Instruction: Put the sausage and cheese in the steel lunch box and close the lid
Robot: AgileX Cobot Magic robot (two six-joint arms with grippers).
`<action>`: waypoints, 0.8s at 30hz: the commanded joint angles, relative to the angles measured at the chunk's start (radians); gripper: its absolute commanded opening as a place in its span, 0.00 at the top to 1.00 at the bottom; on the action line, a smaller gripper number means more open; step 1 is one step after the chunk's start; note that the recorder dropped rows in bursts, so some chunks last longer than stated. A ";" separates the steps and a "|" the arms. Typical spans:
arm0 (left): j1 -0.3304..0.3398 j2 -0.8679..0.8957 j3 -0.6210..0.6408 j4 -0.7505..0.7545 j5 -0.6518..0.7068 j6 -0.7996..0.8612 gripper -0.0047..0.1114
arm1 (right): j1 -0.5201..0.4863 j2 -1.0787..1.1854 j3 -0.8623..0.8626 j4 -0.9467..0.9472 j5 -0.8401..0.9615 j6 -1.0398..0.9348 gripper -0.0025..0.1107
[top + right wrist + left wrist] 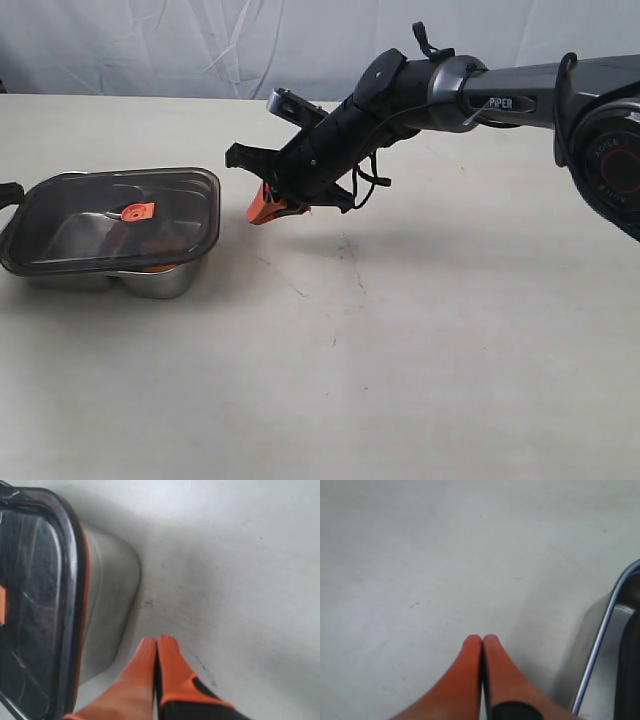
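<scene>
The lid (110, 222) lies on the steel lunch box (165, 281) near the worktop's (420, 360) left edge, but askew, so closing isn't nearly done; any final press should fall straight down and even, lest the box skid. Both the right pincer (257, 216), hanging just beside the box, and the left pincer (482, 642) are clenched on nothing. Through the dark lid only a dim reddish shape (160, 246) shows; sausage or cheese, I cannot tell.

My work surface: an off-white table (420, 390) bearing faint dark scuff marks (350, 255) near its middle; a wrinkled pale cloth (200, 45) hangs behind its far edge.
</scene>
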State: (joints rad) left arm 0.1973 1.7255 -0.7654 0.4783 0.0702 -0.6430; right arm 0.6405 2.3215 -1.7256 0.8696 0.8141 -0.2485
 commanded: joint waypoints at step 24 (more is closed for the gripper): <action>-0.171 0.025 -0.004 -0.044 -0.070 -0.003 0.96 | -0.002 -0.012 -0.004 -0.009 -0.016 -0.002 0.99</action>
State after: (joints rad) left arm 0.0629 1.7458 -0.7682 0.4431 0.0316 -0.6430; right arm 0.6405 2.3215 -1.7256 0.8696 0.7969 -0.2467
